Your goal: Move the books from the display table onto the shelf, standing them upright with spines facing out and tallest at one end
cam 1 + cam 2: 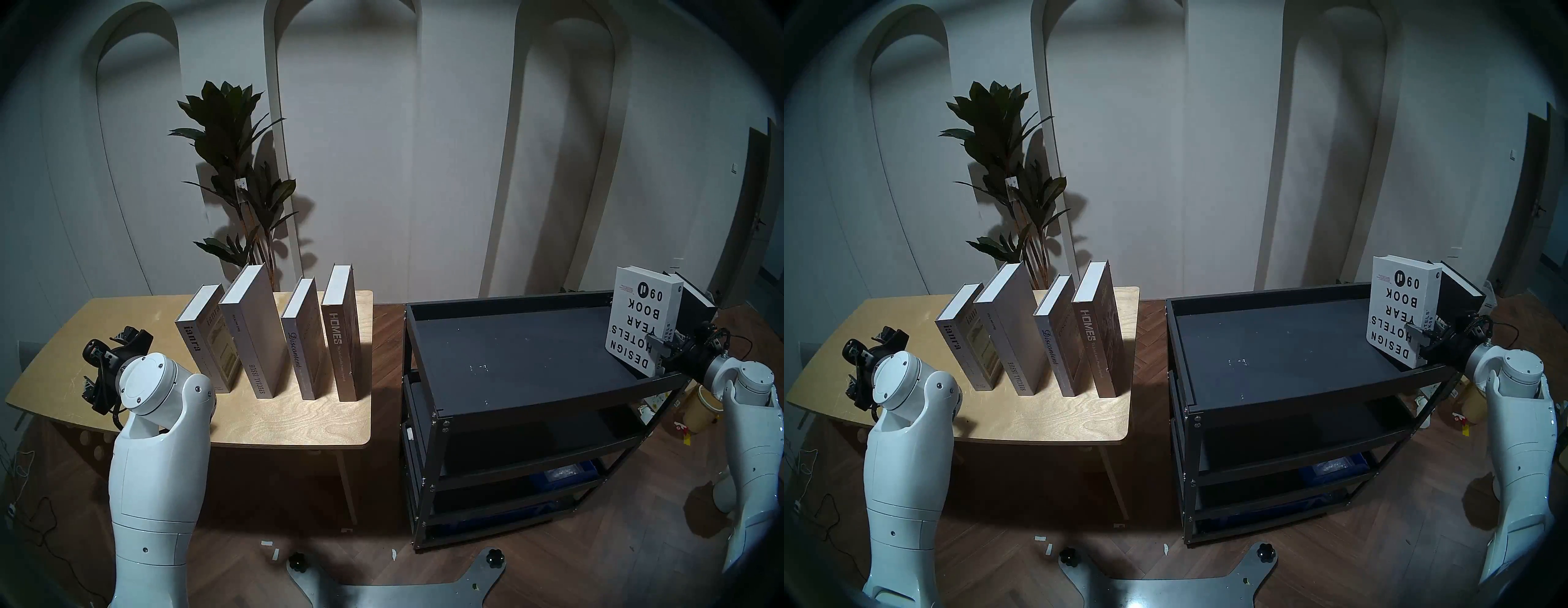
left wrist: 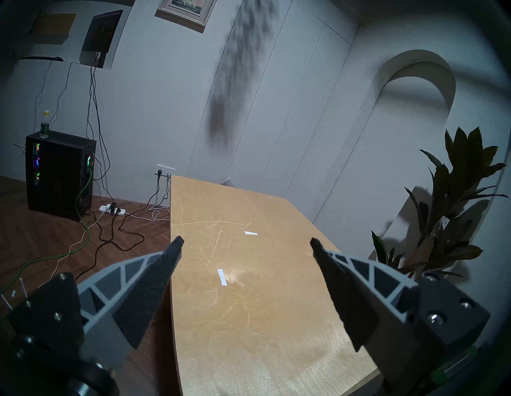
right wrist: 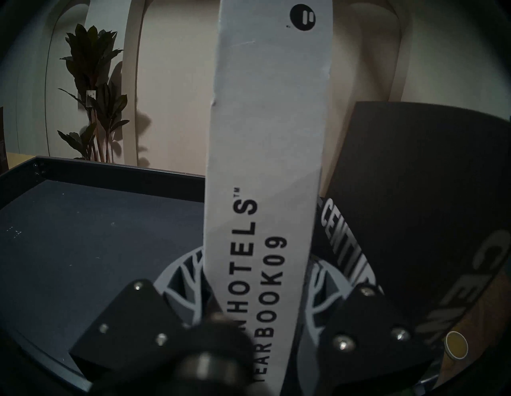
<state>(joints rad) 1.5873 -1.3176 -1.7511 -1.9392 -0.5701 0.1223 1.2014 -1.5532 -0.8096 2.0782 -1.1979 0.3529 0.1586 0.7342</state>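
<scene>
Four grey and brown books stand upright on the display table (image 1: 275, 420): "ianra" (image 1: 208, 339), "SPECIAL ISSUE" (image 1: 254, 335), "Discontent" (image 1: 301, 339) and "HOMES" (image 1: 341, 335). The white "DESIGN HOTELS YEARBOOK" (image 1: 642, 318) stands at the right end of the shelf (image 1: 509, 352) top tray, its cover text upside down. My right gripper (image 1: 662, 348) is shut on its spine (image 3: 268, 138). The black "CENTURY" book (image 3: 414, 179) leans just right of it. My left gripper (image 2: 247, 241) is open over the table's bare left part, holding nothing.
A tall potted plant (image 1: 242, 170) stands behind the table. A computer tower (image 2: 59, 174) with cables and a power strip sits on the floor to the left. A yellow container (image 1: 704, 407) is on the floor right of the shelf. A blue bin (image 1: 564, 475) sits on a lower tier.
</scene>
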